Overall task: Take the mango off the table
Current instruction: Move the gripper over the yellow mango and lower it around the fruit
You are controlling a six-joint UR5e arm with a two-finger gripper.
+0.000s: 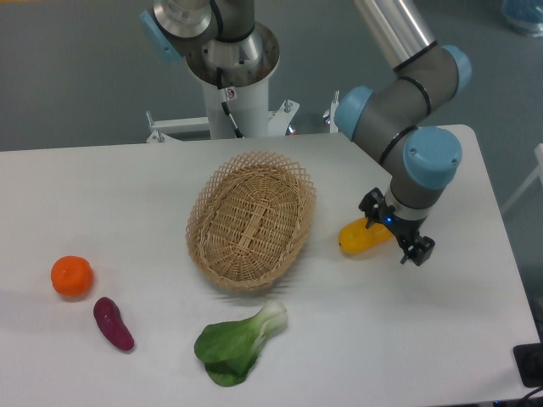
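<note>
Mango (360,237): on surface (127,186), right of basket (251,220). Tool (395,229): fingers apart, straddling the mango's right end.

Only the wicker basket (252,220) crowds the mango's (361,236) left side.

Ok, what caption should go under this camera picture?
Robot gripper poised over the mango on the white table, beside a wicker basket.
</note>
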